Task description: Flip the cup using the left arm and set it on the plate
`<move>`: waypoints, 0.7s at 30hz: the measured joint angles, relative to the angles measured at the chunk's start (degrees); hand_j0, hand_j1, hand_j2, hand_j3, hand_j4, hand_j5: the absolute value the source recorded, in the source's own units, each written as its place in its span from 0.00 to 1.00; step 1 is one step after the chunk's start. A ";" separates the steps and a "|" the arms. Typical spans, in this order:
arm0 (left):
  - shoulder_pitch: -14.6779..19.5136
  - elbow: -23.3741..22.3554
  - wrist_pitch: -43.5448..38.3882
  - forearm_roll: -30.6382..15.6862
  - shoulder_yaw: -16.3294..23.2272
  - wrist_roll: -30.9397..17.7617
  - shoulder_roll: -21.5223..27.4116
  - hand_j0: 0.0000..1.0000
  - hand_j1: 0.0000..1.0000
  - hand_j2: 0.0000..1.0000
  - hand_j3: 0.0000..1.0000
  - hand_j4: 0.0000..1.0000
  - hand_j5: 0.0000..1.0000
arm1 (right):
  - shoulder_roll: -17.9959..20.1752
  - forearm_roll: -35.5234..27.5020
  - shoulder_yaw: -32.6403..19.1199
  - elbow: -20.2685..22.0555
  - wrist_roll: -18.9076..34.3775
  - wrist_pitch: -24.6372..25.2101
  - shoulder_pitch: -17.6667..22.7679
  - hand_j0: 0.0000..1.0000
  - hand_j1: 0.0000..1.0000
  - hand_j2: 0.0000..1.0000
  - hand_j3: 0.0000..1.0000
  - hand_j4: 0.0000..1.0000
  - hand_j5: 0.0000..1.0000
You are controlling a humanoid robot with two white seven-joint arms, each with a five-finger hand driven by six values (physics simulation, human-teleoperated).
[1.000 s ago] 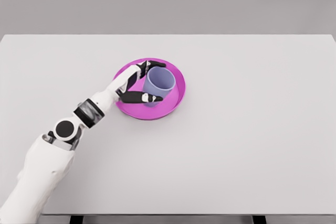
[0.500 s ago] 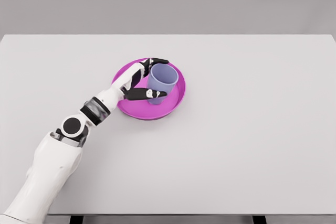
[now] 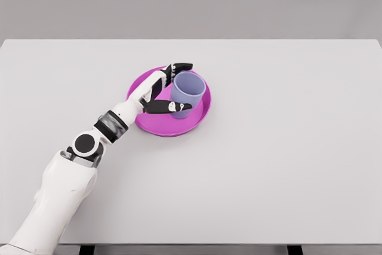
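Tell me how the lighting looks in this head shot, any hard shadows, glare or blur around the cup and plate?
Head view: soft, even light with no hard shadows on the pale grey table; no glare on the lavender plastic cup or the round magenta plate; the left hand and its dark fingers look crisp, without motion blur; only mild softness overall.

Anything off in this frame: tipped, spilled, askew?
Only the cup's tilt stands out. The cup leans to the right, mouth up, held over the plate, right of its middle. The left robot hand has fingers spread around the cup's left side. No spill shows.
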State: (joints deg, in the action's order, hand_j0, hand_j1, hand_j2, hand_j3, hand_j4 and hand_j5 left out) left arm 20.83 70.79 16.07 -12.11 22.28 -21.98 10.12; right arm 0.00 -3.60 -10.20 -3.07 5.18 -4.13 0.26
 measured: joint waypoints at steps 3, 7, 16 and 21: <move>-0.35 0.05 0.01 0.01 0.03 0.00 -0.01 0.99 0.99 0.99 0.99 0.99 0.99 | 0.00 0.00 0.00 0.00 0.00 0.00 0.00 1.00 1.00 1.00 1.00 1.00 1.00; -0.53 0.16 0.11 0.01 0.05 0.01 0.04 1.00 1.00 1.00 1.00 1.00 1.00 | 0.00 0.00 0.00 0.00 0.00 0.00 0.00 1.00 1.00 1.00 1.00 1.00 1.00; -0.70 0.65 0.15 -0.10 -0.17 0.01 0.67 1.00 1.00 1.00 1.00 1.00 1.00 | 0.00 0.00 0.00 0.00 0.00 0.00 0.00 1.00 1.00 1.00 1.00 1.00 1.00; -0.79 0.76 0.13 -0.05 -0.83 0.01 1.03 1.00 1.00 1.00 1.00 1.00 1.00 | 0.00 0.00 0.00 0.00 0.00 0.00 0.00 1.00 1.00 1.00 1.00 1.00 1.00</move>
State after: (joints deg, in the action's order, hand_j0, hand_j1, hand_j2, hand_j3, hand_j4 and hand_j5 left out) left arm 20.04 71.55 16.20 -12.16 21.45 -21.98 11.15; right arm 0.00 -3.60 -10.20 -3.07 5.18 -4.13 0.26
